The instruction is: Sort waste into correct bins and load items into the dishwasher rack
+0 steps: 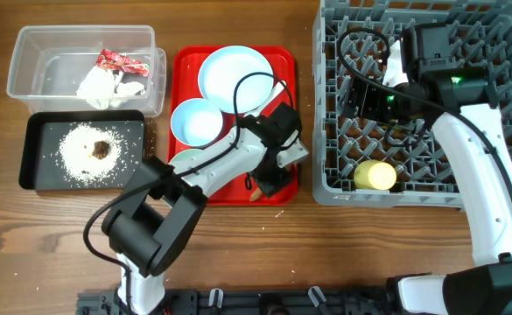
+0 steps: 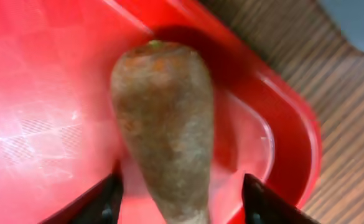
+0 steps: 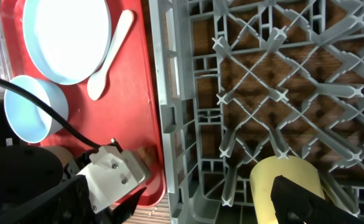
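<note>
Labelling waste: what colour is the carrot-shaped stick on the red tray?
Brown stick, best in the left wrist view.

cup (image 1: 375,176) in rack (image 1: 413,198) | plate (image 1: 225,70) on serving tray (image 1: 185,74) | rack right of serving tray

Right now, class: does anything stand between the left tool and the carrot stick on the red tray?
Nothing visible does. The carrot stick lies bare on the red tray near its corner. The left tool is open, with its fingers on either side of the stick and no other item between.
</note>
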{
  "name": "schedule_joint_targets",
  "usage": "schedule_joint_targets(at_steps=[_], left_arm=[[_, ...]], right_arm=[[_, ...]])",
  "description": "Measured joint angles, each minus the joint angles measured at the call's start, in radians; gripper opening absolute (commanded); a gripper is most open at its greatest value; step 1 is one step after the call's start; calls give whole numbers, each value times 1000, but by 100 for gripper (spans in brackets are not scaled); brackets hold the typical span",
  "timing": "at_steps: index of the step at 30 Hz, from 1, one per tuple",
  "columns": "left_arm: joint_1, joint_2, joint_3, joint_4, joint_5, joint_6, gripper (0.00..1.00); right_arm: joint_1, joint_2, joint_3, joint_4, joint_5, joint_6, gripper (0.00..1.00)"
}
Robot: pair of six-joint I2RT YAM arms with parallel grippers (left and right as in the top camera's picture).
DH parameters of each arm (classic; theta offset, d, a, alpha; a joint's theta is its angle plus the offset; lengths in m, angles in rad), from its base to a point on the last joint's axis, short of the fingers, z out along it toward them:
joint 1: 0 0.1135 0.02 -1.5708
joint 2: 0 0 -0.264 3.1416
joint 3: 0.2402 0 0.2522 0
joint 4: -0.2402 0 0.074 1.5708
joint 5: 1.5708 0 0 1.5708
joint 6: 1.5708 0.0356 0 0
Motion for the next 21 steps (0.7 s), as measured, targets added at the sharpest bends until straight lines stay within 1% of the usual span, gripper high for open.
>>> schedule_joint_targets(at_steps=[1, 4, 7, 8, 11, 13, 14, 16, 17, 18, 21], left_arm=[[0, 0, 0, 0, -7, -9, 4], [1, 3, 6, -26, -20, -5, 4], [1, 4, 40, -123, -27, -11, 4], [1, 3, 57, -133, -31, -22, 4], [11, -39, 146, -143, -64, -100, 4], [57, -135, 204, -144, -105, -191, 4], [104, -201, 225, -141, -133, -250, 4], [198, -285, 238, -144, -161, -329, 4], [273, -324, 240, -150, -173, -370, 4], [378, -353, 246, -159, -189, -420, 4], [653, -355, 231, -175, -215, -561, 4]], right_arm=[[0, 0, 0, 0, 0, 0, 95], [0, 0, 0, 0, 0, 0, 95], [0, 0, 0, 0, 0, 0, 95], [0, 0, 0, 0, 0, 0, 95], [0, 0, 0, -1, 0, 0, 95], [0, 0, 0, 0, 0, 0, 95], [0, 0, 0, 0, 0, 0, 95], [0, 0, 0, 0, 0, 0, 95], [0, 0, 0, 0, 0, 0, 95], [0, 0, 0, 0, 0, 0, 95], [0, 0, 0, 0, 0, 0, 95]])
